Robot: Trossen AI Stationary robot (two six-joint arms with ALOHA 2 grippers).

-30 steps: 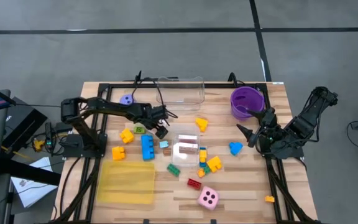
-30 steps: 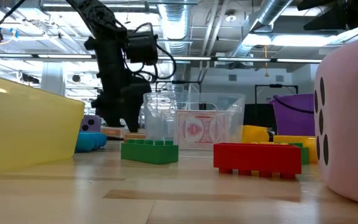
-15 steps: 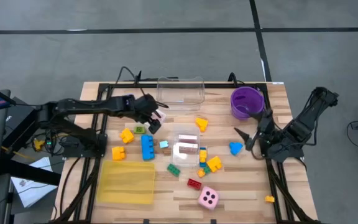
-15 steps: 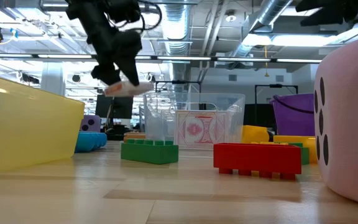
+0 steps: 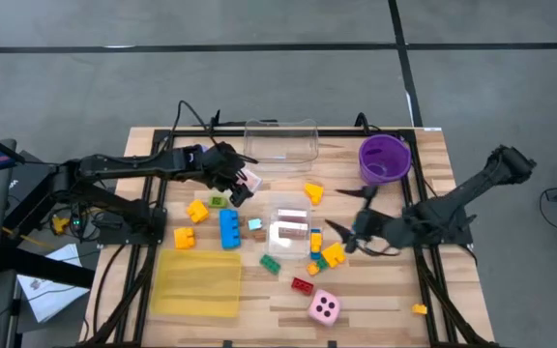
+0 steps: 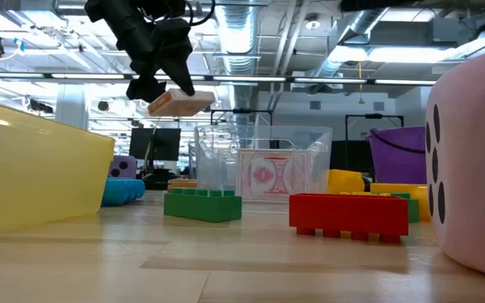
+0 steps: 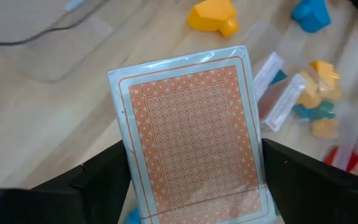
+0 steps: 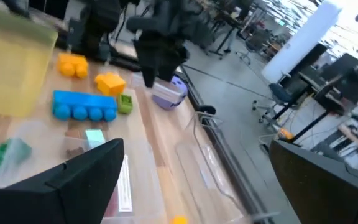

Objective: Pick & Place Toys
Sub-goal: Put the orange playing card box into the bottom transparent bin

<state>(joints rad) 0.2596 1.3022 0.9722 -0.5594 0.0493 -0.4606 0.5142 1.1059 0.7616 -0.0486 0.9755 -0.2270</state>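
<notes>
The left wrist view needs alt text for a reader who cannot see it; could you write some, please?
A pack of playing cards with an orange patterned back, wrapped in clear film, fills the middle, held between the left gripper fingers above the wooden table. Beyond it lie a yellow toy, a blue toy and a clear box with cards.

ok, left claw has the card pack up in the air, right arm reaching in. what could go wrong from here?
1. The left claw holds the card pack by its edges, high off the table. A slip could drop it among the loose bricks rather than into the large clear box.
2. The open right claw sits well above the yellow brick and the small clear box; lowering it may knock or scatter them.
3. Both arms are near the table's centre, so their paths might cross.
</notes>
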